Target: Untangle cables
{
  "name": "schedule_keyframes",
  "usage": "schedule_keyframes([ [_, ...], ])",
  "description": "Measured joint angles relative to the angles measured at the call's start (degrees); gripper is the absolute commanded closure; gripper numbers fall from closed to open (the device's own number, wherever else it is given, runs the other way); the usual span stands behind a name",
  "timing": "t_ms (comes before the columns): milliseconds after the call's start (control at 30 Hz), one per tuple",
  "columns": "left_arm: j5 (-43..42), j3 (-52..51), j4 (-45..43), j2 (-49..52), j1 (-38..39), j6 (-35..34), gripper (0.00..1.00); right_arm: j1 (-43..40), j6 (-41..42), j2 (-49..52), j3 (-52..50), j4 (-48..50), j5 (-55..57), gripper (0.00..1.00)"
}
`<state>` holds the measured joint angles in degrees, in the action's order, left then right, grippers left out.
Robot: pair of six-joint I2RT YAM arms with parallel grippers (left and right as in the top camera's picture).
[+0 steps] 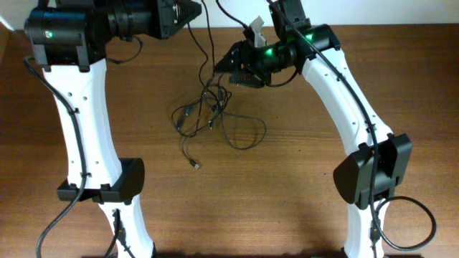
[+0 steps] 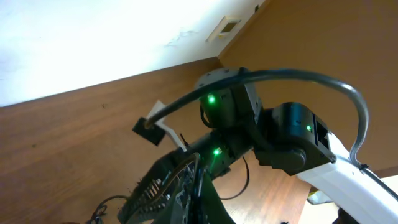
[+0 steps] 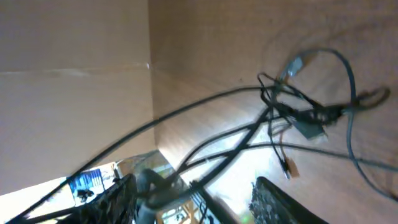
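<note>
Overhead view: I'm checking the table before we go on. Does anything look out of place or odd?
Only the cables: they lie knotted in a crossing heap on the table, one plug end trailing out alone and one strand running up toward the left gripper. Nothing spilled or damaged.

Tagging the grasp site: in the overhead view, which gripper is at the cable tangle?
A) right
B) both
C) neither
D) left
A: the right gripper sits at the far edge of the cable tangle, while the left gripper is farther back, apart from the knot.
</note>
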<state>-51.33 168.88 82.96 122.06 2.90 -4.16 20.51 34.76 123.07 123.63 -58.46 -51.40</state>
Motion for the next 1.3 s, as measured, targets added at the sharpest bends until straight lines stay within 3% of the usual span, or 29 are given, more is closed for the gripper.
schedule_keyframes([
  [133,0.57,0.0,0.04,0.0,0.0,0.02,1.0,0.13,-0.87,0.0,0.0,-0.9,-0.15,0.5],
  [167,0.57,0.0,0.04,0.0,0.0,0.02,1.0,0.28,-0.87,0.0,0.0,-0.87,-0.13,0.58],
  [300,0.74,0.0,0.2,0.0,0.0,0.02,1.0,1.73,1.33,0.0,0.02,2.4,2.51,0.73],
  [400,1.07,0.0,0.22,0.0,0.0,0.02,1.0,3.3,3.08,0.0,0.02,3.5,5.81,0.96],
  [567,11.32,0.0,2.91,0.0,0.04,0.02,1.0,3.43,0.94,0.0,0.0,0.55,11.91,0.96],
  [733,37.46,-0.02,7.28,0.0,0.17,0.09,1.0,-1.09,-6.4,-1.16,0.0,-6.64,17.14,0.96],
  [800,48.94,0.0,8.17,0.0,0.22,0.07,1.0,-4.74,-11.08,-6.05,-0.11,-11.41,21.99,0.96],
  [900,58.71,0.0,8.74,0.02,0.09,0.07,1.0,-9.44,-15.61,-15.26,-0.09,-16.24,27.12,0.96],
  [1067,63.1,-2.29,9.01,0.11,-3.72,0.0,1.0,-22.43,-19.8,-25.77,-0.04,-23.39,33.44,0.96],
  [1300,65.22,-4.85,6.43,0.33,-8.9,0.0,1.0,-34.07,-24.85,-25.94,-0.04,-26.29,32.65,0.96],
])
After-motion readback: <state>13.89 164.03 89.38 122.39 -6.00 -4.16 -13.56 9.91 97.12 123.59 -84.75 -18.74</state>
